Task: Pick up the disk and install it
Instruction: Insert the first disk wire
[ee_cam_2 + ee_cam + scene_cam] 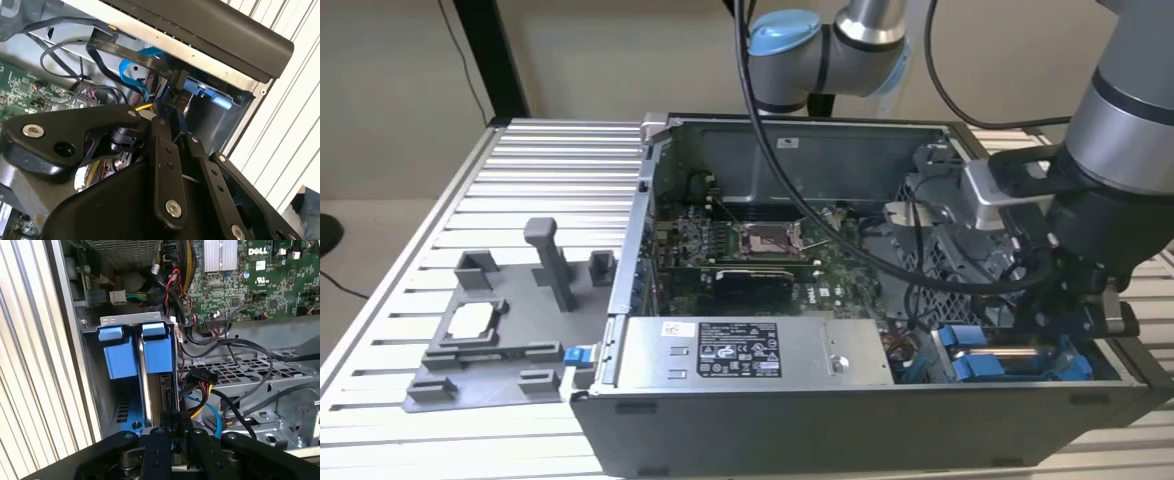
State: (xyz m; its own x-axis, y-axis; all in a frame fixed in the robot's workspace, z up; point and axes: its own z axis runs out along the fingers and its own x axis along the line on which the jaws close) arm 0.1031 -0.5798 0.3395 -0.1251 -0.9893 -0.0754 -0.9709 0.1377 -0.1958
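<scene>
The gripper (172, 422) looks shut beside the end of the disk (157, 357), which stands on edge in the drive bay (131, 320) at the computer case's (854, 420) corner, where a slight tilt could jam it or snag the cables (200, 382) just beside.

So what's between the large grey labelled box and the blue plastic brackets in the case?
A tangle of thin reddish wires, seen in the exterior view in the gap between the large grey box and the blue plastic brackets.
</scene>
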